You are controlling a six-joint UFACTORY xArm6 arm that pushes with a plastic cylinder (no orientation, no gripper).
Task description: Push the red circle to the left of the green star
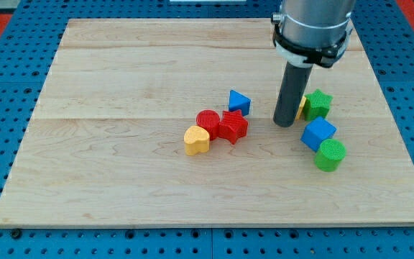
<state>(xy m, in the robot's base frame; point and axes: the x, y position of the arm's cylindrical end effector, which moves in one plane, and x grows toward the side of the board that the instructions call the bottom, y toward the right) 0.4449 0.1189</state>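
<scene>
The red circle point(208, 119) lies near the middle of the wooden board point(121, 144), touching a red star-like block point(233, 126) on its right and a yellow heart point(196, 139) below it. The green star point(318, 103) sits at the view's right. My tip point(286, 124) stands just left of the green star, well to the right of the red circle. A small yellow block point(302, 108) is mostly hidden between the rod and the green star.
A blue triangle point(239, 101) lies above the red star-like block. A blue cube point(317, 134) and a green circle point(330, 155) sit below the green star. The board rests on a blue pegboard point(6, 108).
</scene>
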